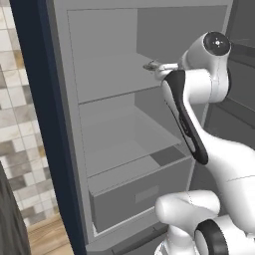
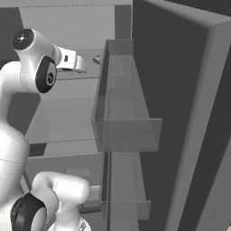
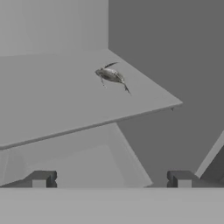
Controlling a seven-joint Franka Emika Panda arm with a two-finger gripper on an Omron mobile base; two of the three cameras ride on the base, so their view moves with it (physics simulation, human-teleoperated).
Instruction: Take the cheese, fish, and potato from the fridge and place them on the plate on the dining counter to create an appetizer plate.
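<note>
Silver-grey and slim, the fish (image 3: 112,75) lies on an upper shelf of the fridge (image 1: 107,94) near its right wall, well ahead of the gripper (image 3: 111,178), whose fingers (image 3: 40,178) are spread wide and empty, apparently lined up for a reach toward it.

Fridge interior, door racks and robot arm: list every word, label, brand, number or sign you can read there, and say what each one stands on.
None: no readable text in any view.
The fridge shelves and walls are plain grey, with no labels.
The clear door rack carries no print.
The fish on the shelf has no tag.
The open gripper and the white arm show no brand or number.
</note>
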